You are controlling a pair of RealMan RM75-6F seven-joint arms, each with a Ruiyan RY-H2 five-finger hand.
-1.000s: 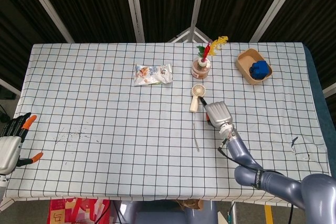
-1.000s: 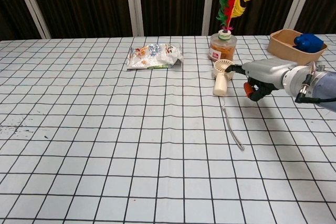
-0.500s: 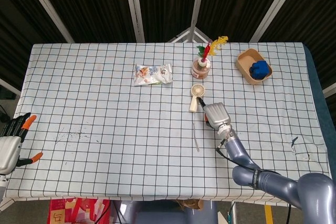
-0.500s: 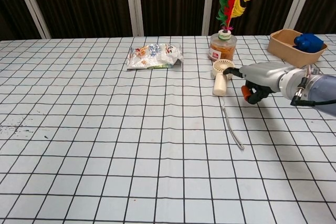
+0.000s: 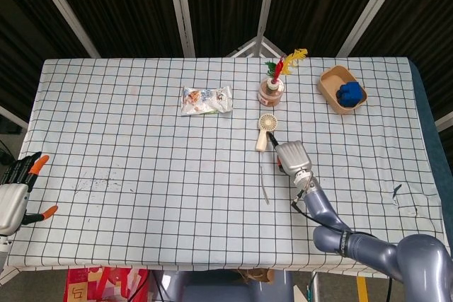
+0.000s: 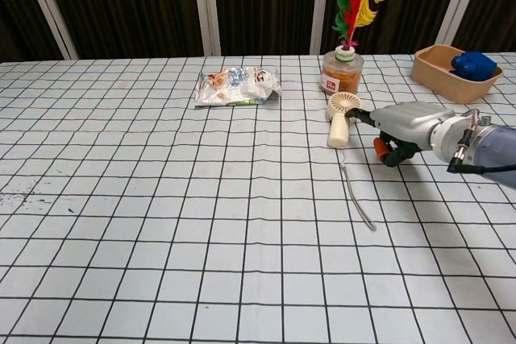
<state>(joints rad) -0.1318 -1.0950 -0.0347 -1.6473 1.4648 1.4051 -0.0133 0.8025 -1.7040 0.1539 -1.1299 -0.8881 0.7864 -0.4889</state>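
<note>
A small cream hand-held fan lies on the checked tablecloth, its grey strap trailing toward me. My right hand hovers low just right of the fan. Its fingers are curled under with nothing in them, while one dark finger reaches toward the fan's head; whether it touches is unclear. My left hand hangs over the table's left edge near the front corner, fingers spread and holding nothing; it shows only in the head view.
A jar with coloured feathers stands just behind the fan. A snack bag lies further left. A tan tray holding a blue object sits at the far right.
My right hand has sunk a little toward the cloth and shifted slightly beside the fan. The fan has barely moved. The left hand has stayed still.
</note>
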